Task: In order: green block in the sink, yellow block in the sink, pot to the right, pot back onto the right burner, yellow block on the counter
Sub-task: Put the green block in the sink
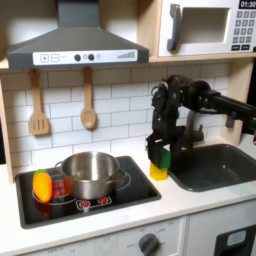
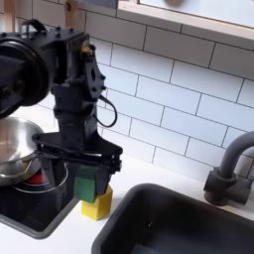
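The gripper hangs over the strip of cream worktop between the black cooktop and the sink, its jaws open around the green block. That block sits directly on top of the yellow block, which rests on the worktop just beside the sink's near rim. The move ahead turns on one relation: the basin lies to the first exterior view's right of the gripper, and slightly lower, so the green block likely needs a short lift and a sideways carry over the rim. With one arm, there is no choice of hand. The pot stands on the cooktop, on the far side of the gripper from the sink. The microwave display shows 01:30.
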{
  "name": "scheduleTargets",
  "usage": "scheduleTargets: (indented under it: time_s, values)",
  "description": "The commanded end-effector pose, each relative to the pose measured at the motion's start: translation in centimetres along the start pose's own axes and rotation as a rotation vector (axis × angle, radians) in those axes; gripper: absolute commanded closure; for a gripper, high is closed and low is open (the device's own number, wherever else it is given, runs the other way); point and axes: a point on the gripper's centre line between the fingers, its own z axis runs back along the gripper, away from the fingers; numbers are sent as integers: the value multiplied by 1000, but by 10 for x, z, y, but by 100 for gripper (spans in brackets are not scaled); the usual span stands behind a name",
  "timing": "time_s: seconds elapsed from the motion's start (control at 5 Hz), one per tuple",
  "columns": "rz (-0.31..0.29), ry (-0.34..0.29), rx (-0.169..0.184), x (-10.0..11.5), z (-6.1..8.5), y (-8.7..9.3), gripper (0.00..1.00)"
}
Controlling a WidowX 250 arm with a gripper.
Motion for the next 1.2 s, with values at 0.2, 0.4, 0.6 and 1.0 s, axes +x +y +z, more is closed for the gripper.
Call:
scheduleTargets:
  time_s: [0.2, 0.4, 0.6, 1.0]
  values:
    - [-14, 16, 0, 7, -9, -15, 0]
    - [-15, 13, 7, 6, -11, -17, 0]
    - [-13, 0, 19, 8, -10, -15, 0]
    - [4, 8, 34, 8, -12, -9, 100]
